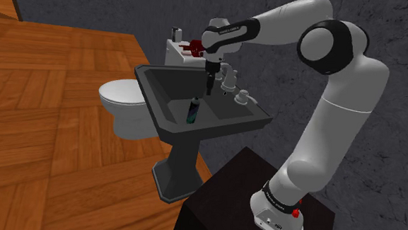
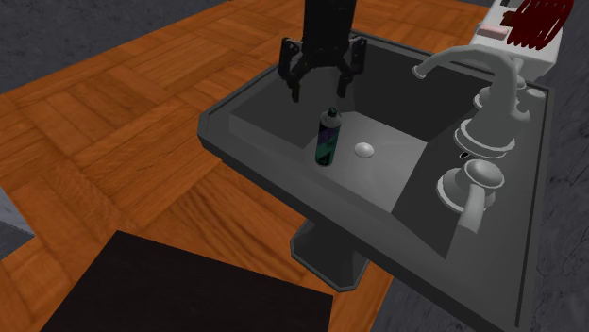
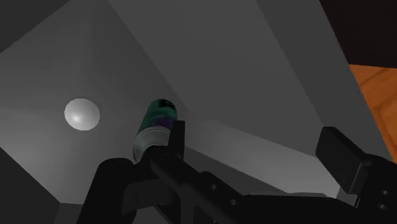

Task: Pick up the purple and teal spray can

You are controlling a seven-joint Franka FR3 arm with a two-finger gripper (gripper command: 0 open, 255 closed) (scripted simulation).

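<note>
The purple and teal spray can [image 1: 193, 110] [image 2: 327, 139] stands upright in the basin of a dark grey pedestal sink [image 1: 149, 76] [image 2: 247, 141], near the front wall. My black gripper [image 1: 209, 86] [image 2: 319, 87] hangs open just above the can, pointing down into the basin and touching nothing. In the wrist view the can [image 3: 153, 126] shows from above, beside one finger [image 3: 176, 137] and outside the gap; the other finger [image 3: 340, 156] stands well apart. The gripper [image 3: 257, 149] holds nothing.
A round drain [image 2: 364, 149] [image 3: 82, 114] lies in the basin floor beside the can. A faucet [image 2: 467, 64] and two knob handles [image 2: 481, 176] line the sink's back rim. A white toilet [image 1: 122, 99] stands behind the sink, with a dark red thing [image 2: 538, 21] on its tank.
</note>
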